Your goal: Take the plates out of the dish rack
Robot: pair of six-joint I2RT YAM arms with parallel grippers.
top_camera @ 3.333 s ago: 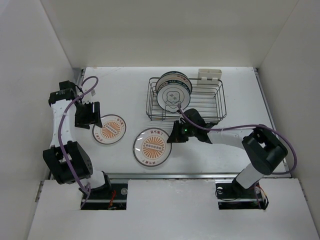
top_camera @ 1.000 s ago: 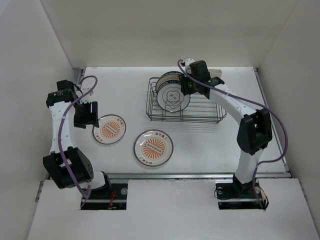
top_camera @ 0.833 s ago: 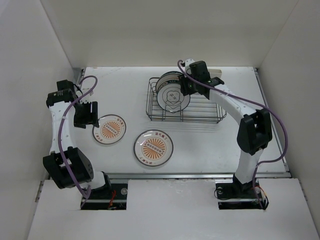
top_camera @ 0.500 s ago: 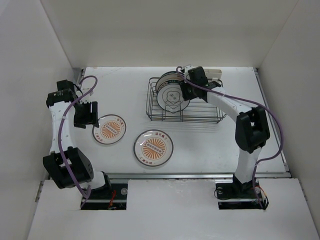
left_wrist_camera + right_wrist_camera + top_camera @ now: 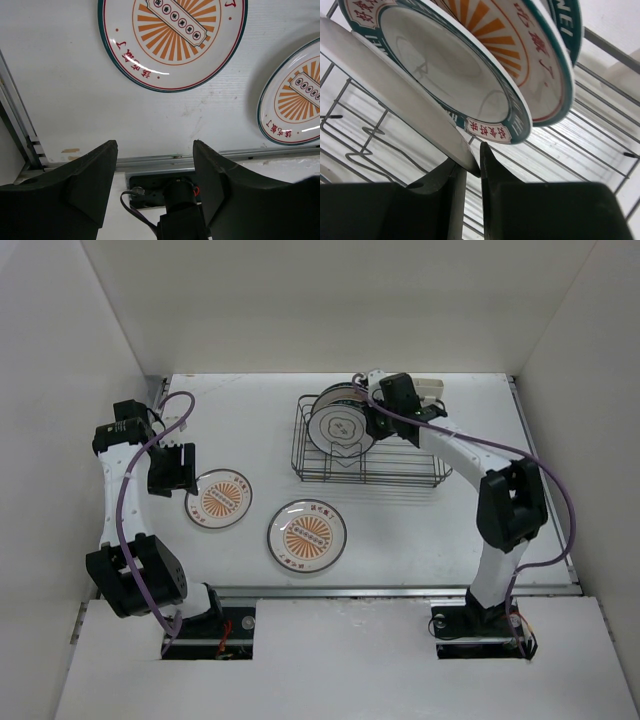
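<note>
Two plates (image 5: 219,498) lie flat on desk (image 5: 450,510), others upright in rack (image 5: 410,465). R claw (image 5: 472,167) pinches rim of front rack plate (image 5: 385,90); L claw (image 5: 155,146) gapes wide over desk.

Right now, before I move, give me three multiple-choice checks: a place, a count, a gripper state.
1. The right gripper is: A at the dish rack; B parked by its base; C touching the left arm.
2. How many plates lie flat on the table? A one; B two; C four.
3. The left gripper is: A open; B shut on a plate; C shut on the rack.
Key: A, it pinches the front plate by its rim; B, two sunburst plates lie there; A, its jaws stand wide apart.
</note>
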